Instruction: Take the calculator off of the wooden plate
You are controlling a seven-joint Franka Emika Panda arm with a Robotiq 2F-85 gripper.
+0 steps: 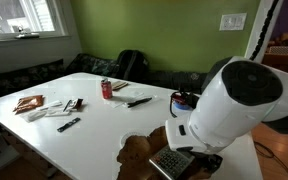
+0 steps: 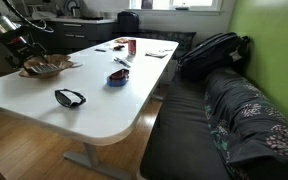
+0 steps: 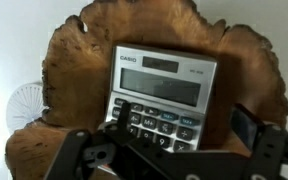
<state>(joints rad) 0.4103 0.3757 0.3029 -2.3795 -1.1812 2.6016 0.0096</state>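
Observation:
The calculator is grey with a pale display and lies flat on the wooden plate, a brown slab with a wavy lobed edge. In the wrist view my gripper is open low over it. One finger is over the keys at the calculator's lower left. The other is over bare wood just past its right edge. In an exterior view the calculator lies on the plate under my white arm, near the table's front edge. In an exterior view the plate sits below the gripper; the calculator is visible there.
On the white table are a red can, a small blue-red dish, black sunglasses, black pens, and papers. A backpack lies on the dark sofa beside the table.

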